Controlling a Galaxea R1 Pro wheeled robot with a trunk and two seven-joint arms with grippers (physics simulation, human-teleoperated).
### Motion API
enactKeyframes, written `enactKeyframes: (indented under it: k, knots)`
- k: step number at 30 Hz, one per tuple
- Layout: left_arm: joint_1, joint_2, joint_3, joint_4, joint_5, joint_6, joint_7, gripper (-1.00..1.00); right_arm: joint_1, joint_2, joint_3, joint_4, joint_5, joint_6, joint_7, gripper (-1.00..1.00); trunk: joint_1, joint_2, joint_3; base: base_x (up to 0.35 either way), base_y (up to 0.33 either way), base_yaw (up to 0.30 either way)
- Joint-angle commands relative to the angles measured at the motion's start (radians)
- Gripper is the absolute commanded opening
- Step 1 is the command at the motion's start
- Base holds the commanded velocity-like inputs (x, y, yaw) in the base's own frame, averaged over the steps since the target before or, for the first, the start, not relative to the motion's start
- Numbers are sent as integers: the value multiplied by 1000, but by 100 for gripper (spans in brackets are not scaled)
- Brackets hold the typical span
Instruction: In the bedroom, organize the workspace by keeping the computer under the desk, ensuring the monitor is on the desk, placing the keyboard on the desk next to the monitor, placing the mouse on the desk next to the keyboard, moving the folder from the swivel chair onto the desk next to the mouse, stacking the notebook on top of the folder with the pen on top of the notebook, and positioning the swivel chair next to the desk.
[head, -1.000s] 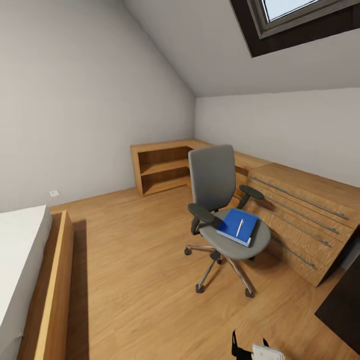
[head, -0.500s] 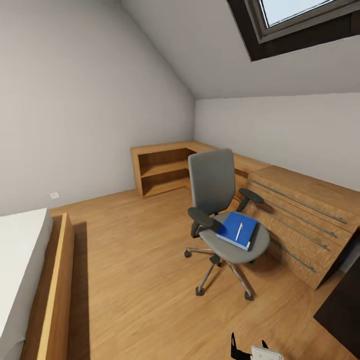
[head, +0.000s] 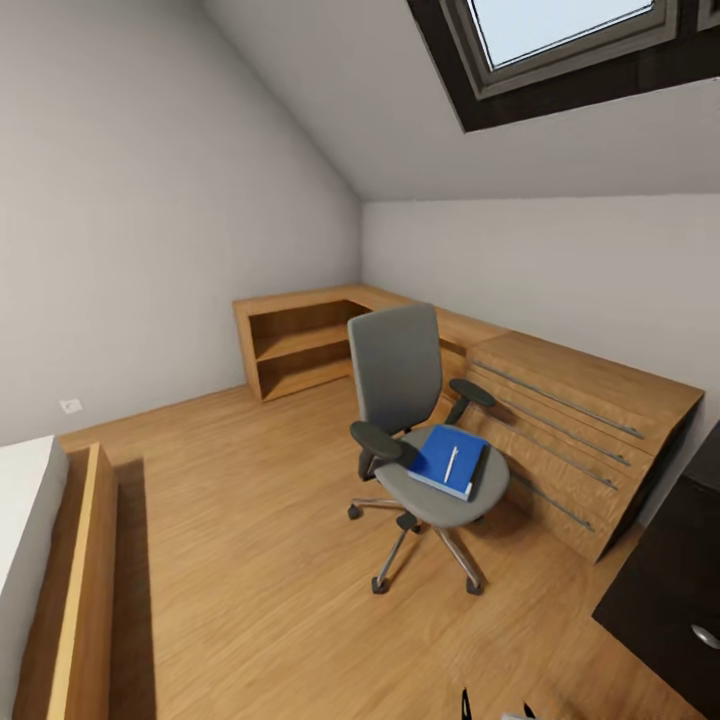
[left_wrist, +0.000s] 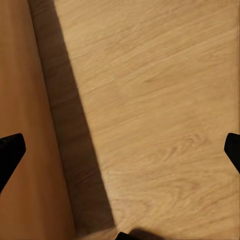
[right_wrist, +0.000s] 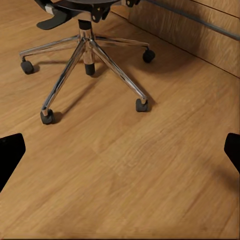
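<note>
Between the earlier head views and the present one, the whole scene is shifted leftward, so a turn of the camera toward the right is inferred, not a move of the furniture. At the left, less of the bed (head: 25, 560) and its wooden frame (head: 80, 590) is now seen. Further right, the light wood cabinet (head: 300, 345) with open shelves is seen against the far wall. The swivel chair (head: 415, 430) is found on the wooden floor (head: 250, 540), just beside the long wooden drawer unit (head: 570, 440). On its seat the folder (head: 448, 460) is lying flat, with the pen (head: 451, 463) resting on top; whether a notebook lies between them cannot be told. At the far right, a dark drawer front of the desk (head: 670, 590) with a silver knob is newly brought into view, which suggests that the placing spot is being located.

The left gripper (left_wrist: 120, 150) is held wide apart and empty over the floor beside a wooden panel. The right gripper (right_wrist: 120, 150) is likewise spread and empty, pointed at the chair's chrome base (right_wrist: 85, 55).
</note>
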Motion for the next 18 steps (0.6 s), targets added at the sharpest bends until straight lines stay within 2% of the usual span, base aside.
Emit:
enactKeyframes:
  k: [1,7,18]
  knots:
    - [0,2,-3,5,5,-10,4,100,0,0,0,3,2,-2,-3,100,-4,7,3,0,0,-39]
    - [0,3,-4,21,5,-28,4,100,-1,1,2,6,2,-1,0,100,-27,49,23,0,0,-119]
    - [0,-1,-9,56,3,-32,3,100,-1,-1,2,42,4,-2,1,100,-69,126,65,0,0,-227]
